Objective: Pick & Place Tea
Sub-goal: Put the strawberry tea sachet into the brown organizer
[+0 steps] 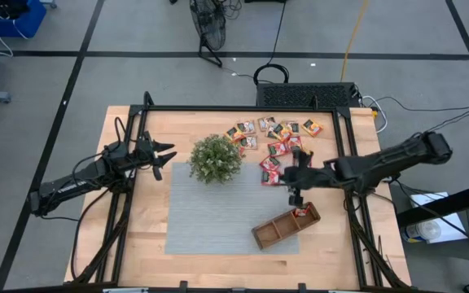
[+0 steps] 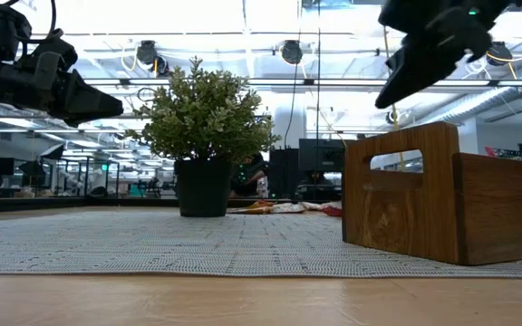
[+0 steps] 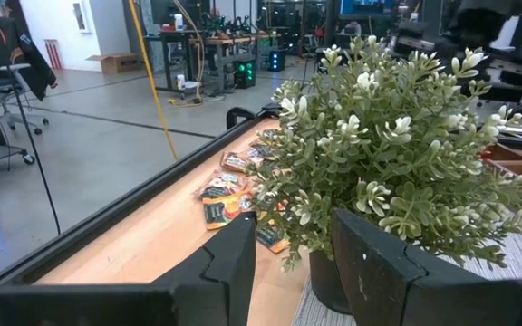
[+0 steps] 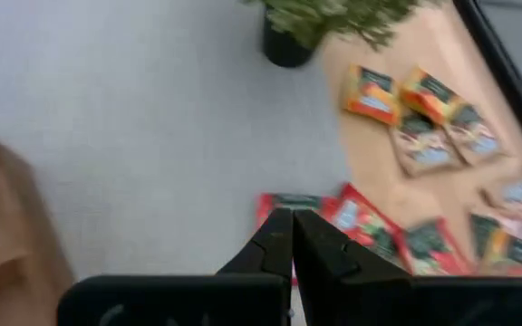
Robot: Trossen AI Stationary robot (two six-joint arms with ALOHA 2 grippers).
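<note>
Black right end effector [image 1: 294, 198]: you have its fingers pressed together with nothing between them, hanging above the grey mat [image 1: 210, 220], just at 12 o'clock of the tray.
Wooden tray [image 1: 277, 229]: lies at 5 o'clock on the mat; you can see one red sachet [image 1: 302, 212] in its 2 o'clock end compartment.
Tea sachets [image 1: 273, 140]: your loose pile is spread on the bare counter [image 1: 137, 244] at 2 to 3 o'clock of the plant, reaching the mat's edge beside the right end effector; mostly red, some orange.
Plant [image 1: 215, 158]: upright at the mat's 12 o'clock edge.
Left end effector [image 1: 166, 155]: your waiting arm holds it at 9 o'clock of the plant, fingers [image 3: 234, 258] parted and empty.
</note>
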